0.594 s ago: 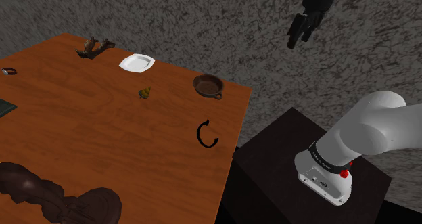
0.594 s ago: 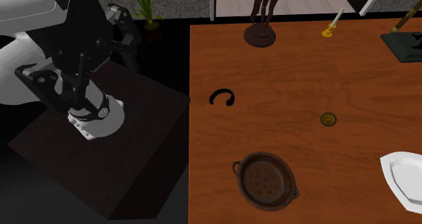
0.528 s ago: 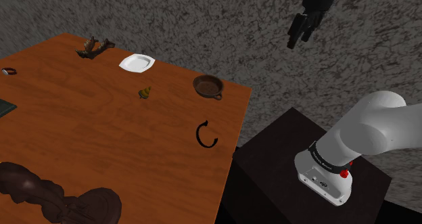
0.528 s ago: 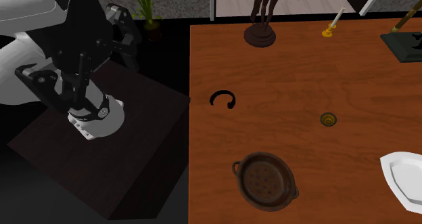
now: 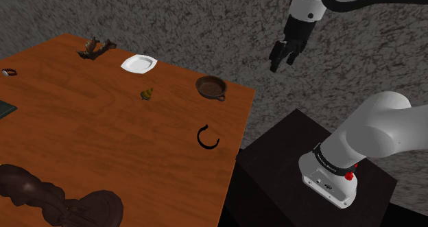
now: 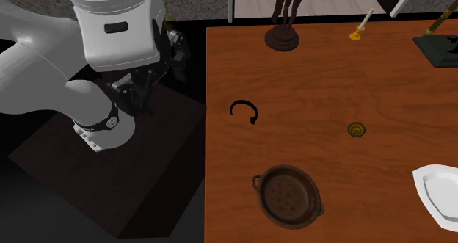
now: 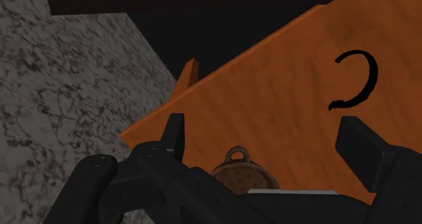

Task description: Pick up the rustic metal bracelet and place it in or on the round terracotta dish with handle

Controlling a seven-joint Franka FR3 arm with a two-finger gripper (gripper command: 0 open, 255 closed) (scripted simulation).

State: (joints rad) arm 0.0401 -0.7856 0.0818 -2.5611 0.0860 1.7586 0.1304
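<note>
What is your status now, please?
Pincer open, empty, high beside the table. Black bracelet lies on it, not held. Nothing between it and the brown handled dish.

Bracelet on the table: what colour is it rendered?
The bracelet is plain black, an open C shape; clearest in the wrist view.

Exterior views overlook the table, seemingly from opposite ends.

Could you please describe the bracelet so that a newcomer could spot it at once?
Start at the wooden table, at its edge nearest the robot's stand. There, apart from the round brown dish, lies the bracelet: a thin black open ring, the only C-shape there.
</note>
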